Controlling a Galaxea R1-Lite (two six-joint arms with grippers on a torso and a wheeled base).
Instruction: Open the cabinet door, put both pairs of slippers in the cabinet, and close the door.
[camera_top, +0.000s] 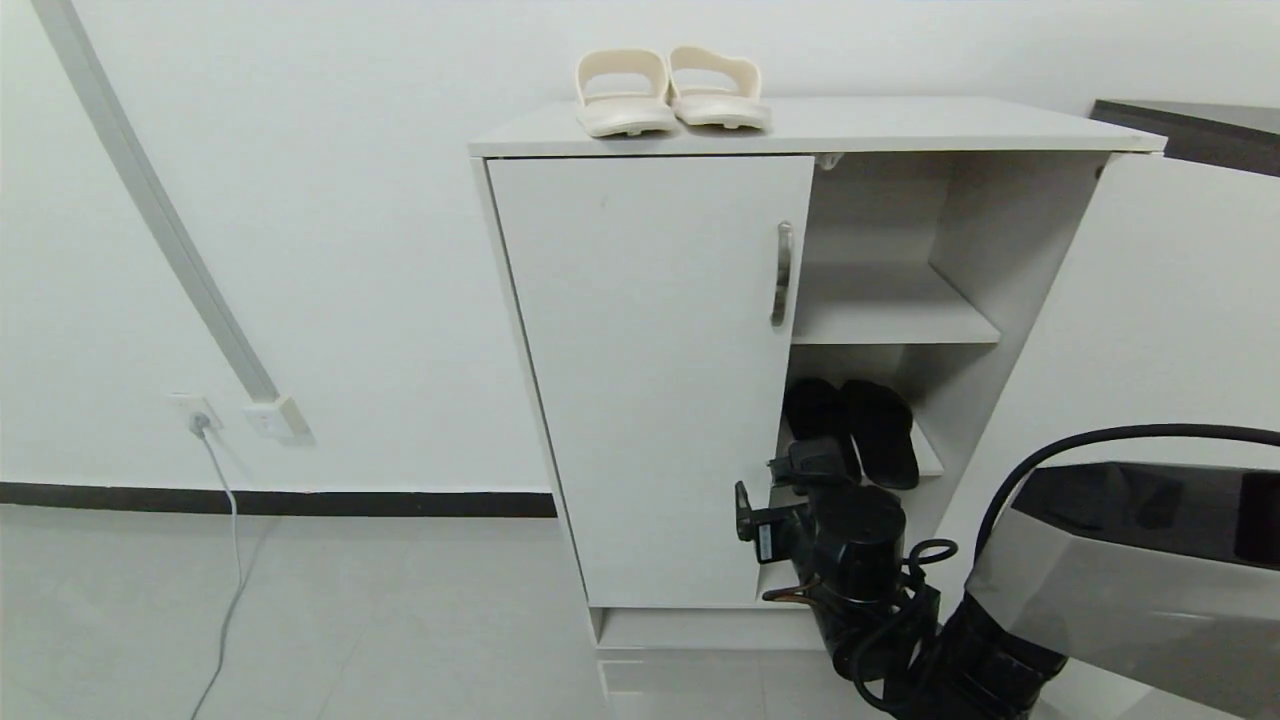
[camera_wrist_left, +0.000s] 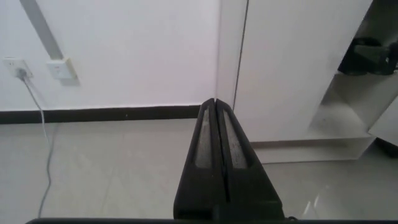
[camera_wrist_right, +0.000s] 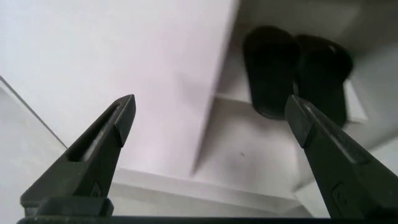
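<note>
Head view: cabinet door (camera_top: 1150, 330) open, black slippers (camera_top: 880, 430) shelved, cream slippers (camera_top: 670, 95) waiting on top; right jaws spread, left jaws pressed together.

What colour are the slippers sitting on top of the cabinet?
The slippers on the cabinet are cream, clearest in the head view.

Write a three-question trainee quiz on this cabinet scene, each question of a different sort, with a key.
1. Which gripper is open: the left gripper or the right gripper?
2. True or false: the black slippers lie inside the cabinet.
3. The cream slippers are: A inside the cabinet; B on top of the cabinet; C held by the right gripper.
Key: 1 right; 2 true; 3 B.
</note>
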